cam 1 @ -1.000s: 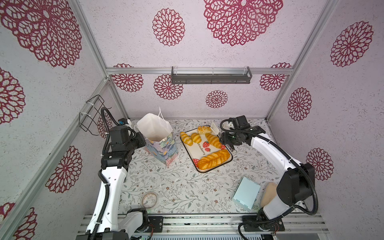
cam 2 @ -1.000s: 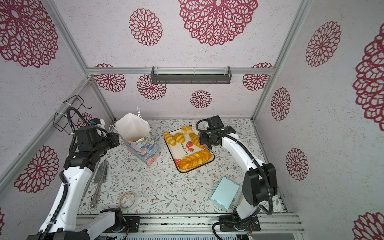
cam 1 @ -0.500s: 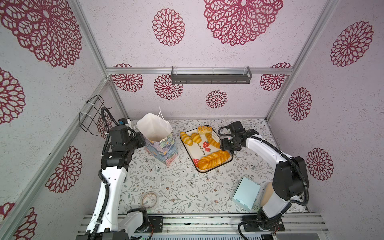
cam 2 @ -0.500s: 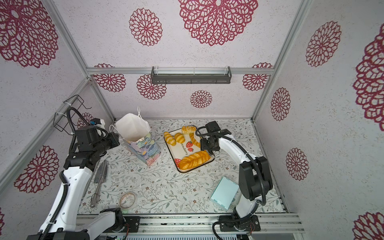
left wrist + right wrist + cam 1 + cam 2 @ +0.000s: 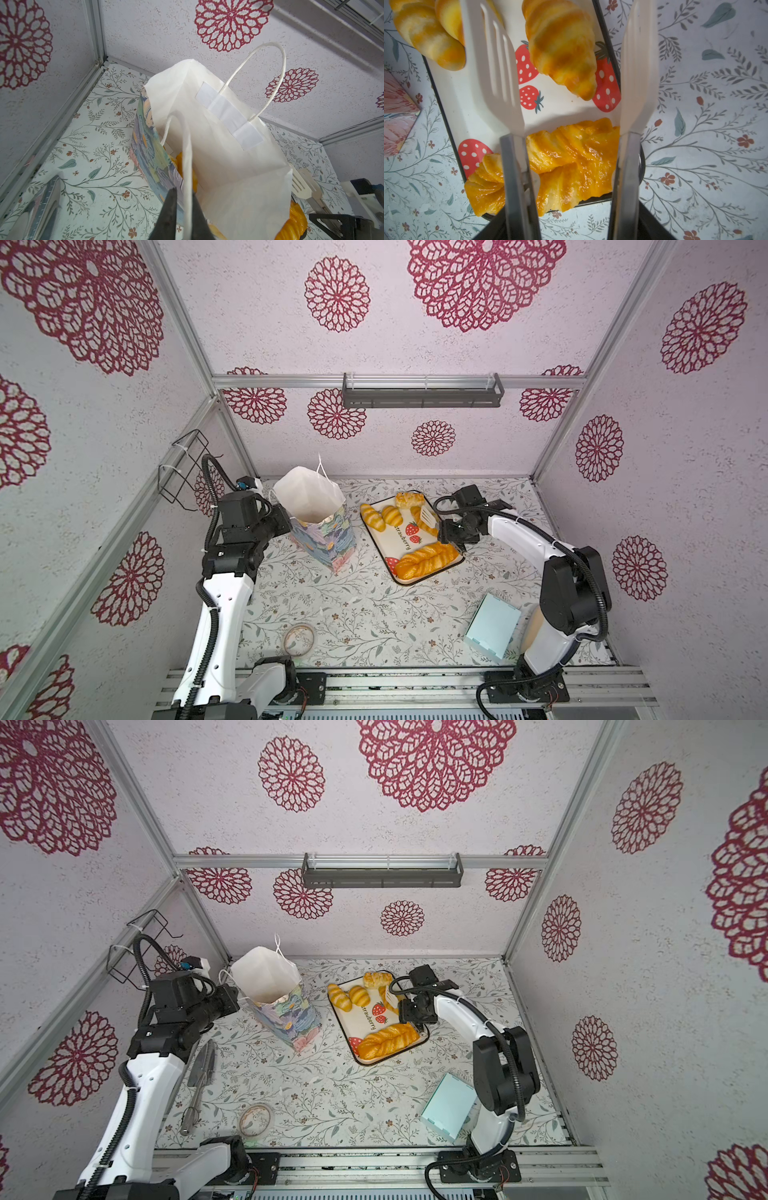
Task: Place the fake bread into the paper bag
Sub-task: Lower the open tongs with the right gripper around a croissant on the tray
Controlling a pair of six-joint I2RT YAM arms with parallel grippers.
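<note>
One croissant between spread tongs, seemingly held by right gripper

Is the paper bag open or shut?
Open. The paper bag gapes at the top, and its white inside shows in both top views.

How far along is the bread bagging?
Done: some glossy orange toy bread sits inside the floral paper bag. In hand: left fingers pinch its white string handle; right fingers hold open white-tipped tongs over a croissant. Left: five pieces on the strawberry tray.
</note>
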